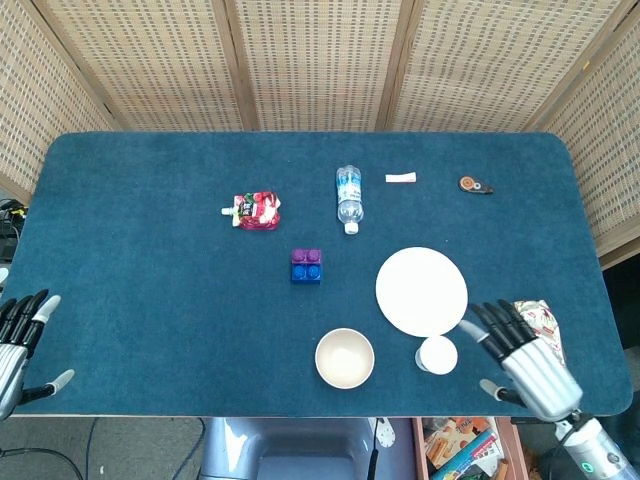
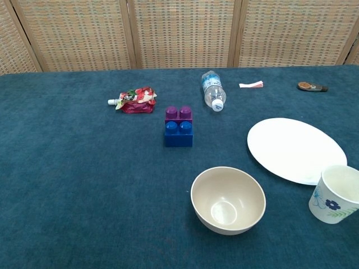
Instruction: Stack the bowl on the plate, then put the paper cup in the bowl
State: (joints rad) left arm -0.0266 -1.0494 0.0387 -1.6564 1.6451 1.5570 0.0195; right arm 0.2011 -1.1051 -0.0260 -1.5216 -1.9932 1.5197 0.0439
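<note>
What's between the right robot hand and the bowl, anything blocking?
The paper cup is. In the head view it stands upright between the right robot hand and the bowl, near the plate. The hand is open, fingers spread, just right of the cup. Bowl to plate looks unobstructed.

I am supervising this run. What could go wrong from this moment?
The right hand is open just beside the paper cup, so it might tip the cup. The bowl is not yet on the plate, and the cup stands near the plate's edge, so carrying the bowl across might knock it.
</note>
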